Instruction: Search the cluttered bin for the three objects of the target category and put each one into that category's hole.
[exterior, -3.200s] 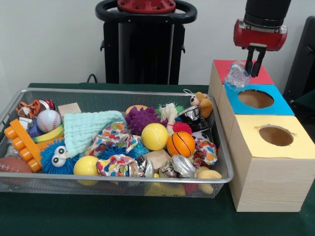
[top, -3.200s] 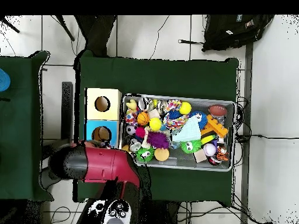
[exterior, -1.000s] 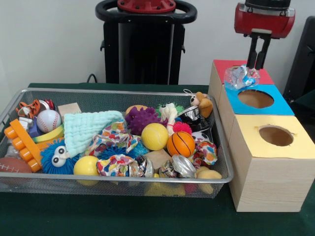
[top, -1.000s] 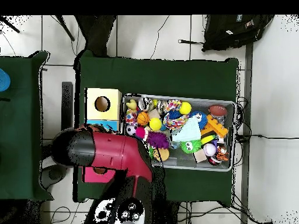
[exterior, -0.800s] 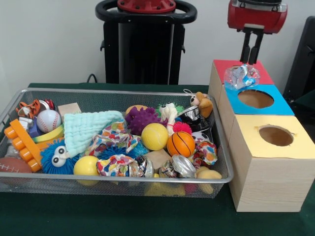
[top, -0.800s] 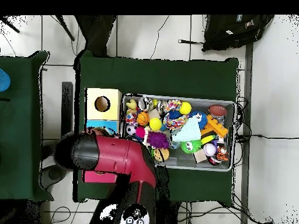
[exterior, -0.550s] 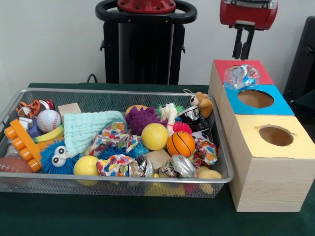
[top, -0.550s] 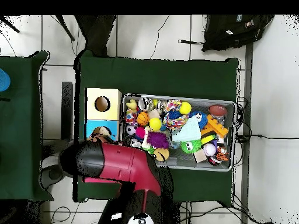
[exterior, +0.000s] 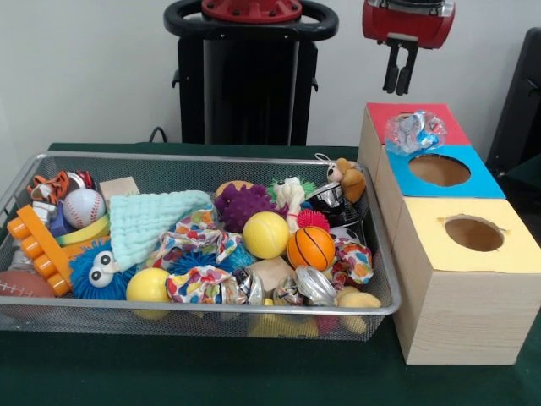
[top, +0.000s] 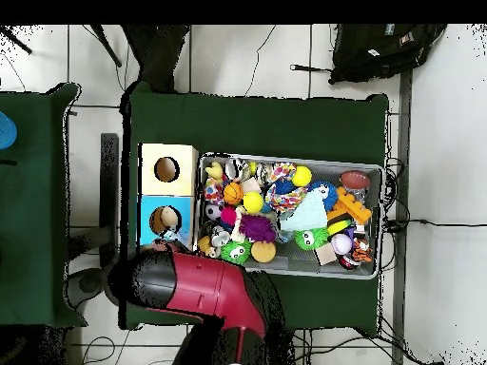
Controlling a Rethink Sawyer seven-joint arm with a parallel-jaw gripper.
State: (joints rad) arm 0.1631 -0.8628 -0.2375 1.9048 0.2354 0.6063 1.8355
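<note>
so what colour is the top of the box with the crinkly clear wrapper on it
Red: the crinkly clear wrapper sits on the red-topped box, clearest in the front view.

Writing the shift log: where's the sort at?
Done-ish: one crinkly clear wrapper lies on the red box top by the blue box, not visibly down a hole. In hand: nothing; the gripper hangs empty above. Left: the wire bin is full, so remaining targets are yet to find.

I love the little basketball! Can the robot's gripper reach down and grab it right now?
Probably yes. The basketball lies on top of the pile with nothing over it, and the gripper hangs empty above the boxes, off to the side.
</note>
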